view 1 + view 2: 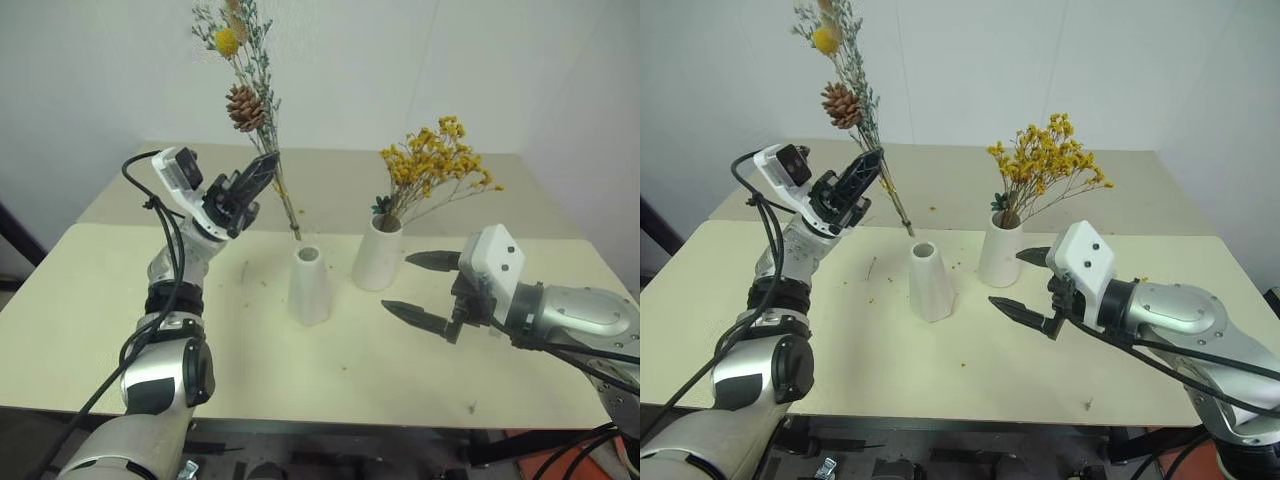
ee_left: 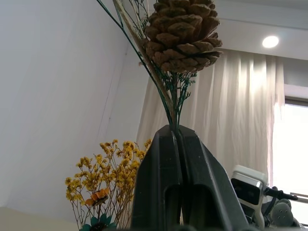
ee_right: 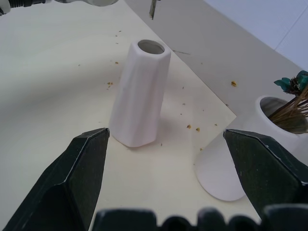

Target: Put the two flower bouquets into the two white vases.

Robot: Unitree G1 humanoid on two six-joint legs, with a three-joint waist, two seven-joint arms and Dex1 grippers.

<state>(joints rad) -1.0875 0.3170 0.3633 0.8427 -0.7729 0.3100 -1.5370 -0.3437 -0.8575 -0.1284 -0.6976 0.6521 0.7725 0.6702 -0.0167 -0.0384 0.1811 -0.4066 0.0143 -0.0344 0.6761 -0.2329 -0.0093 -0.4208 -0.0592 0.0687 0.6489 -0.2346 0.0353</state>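
Overhead, left hand (image 1: 262, 172) clamped on pine-cone sprig (image 1: 246, 108), right hand (image 1: 420, 287) wide open, empty, slim vase (image 3: 139, 96) mouth seen wrist-side.

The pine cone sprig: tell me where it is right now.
The pine cone sprig is clamped in the left gripper, held upright on the robot's left with its stem end just above the slim vase.

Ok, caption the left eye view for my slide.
Left gripper holds the pine-cone sprig above the slim vase; yellow bouquet sits in the wide vase.
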